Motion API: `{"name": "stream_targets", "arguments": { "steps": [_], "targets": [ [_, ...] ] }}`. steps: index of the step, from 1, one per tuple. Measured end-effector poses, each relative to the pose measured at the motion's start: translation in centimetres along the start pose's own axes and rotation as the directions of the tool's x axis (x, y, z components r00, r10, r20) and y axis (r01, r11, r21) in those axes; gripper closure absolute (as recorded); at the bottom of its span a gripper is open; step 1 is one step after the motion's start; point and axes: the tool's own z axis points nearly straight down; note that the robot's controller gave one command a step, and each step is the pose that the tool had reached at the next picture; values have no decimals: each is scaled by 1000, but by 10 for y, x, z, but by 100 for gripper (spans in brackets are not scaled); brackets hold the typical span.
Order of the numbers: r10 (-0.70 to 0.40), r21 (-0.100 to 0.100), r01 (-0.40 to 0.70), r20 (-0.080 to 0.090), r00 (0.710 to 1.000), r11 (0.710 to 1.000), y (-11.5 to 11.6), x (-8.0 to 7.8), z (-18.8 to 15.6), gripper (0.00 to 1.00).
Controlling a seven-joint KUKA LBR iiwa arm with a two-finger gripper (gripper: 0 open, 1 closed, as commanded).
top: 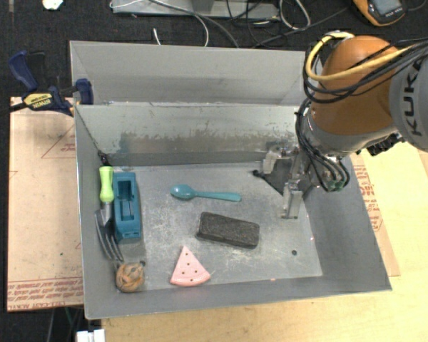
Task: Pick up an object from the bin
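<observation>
The grey metal bin (93, 191) holds six loose things, all lying apart from the gripper. The arm enters from 2 o'clock. The gripper (287, 194) hangs over bare floor at the bin's 2 to 3 o'clock, near the back wall. Whether it is spread or pressed together cannot be told, and nothing is seen gripped in it.

- Nearest thing: a dark grey rectangular block (228, 230), flat near the bin's centre, at 8 o'clock from the gripper.
- A blue tape dispenser (127, 206) at 9 o'clock, by the left wall.
- A green-handled fork (105, 185) just beside the dispenser, against that wall.
- A teal spoon (200, 194) at 11 o'clock from the block.
- A pink watermelon-slice wedge (189, 269) at 6 to 7 o'clock.
- A brown rounded lump (130, 276) at 8 o'clock, in the front-left corner.
</observation>
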Motion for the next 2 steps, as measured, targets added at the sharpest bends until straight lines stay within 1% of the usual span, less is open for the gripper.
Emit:
{"name": "stream_targets", "arguments": {
  "steps": [1,2],
  "targets": [
    [94,-1,-94,2,996,996,25,20,65,0],
    [-54,0,54,12,998,999,78,16,148,0]
  ]
}}
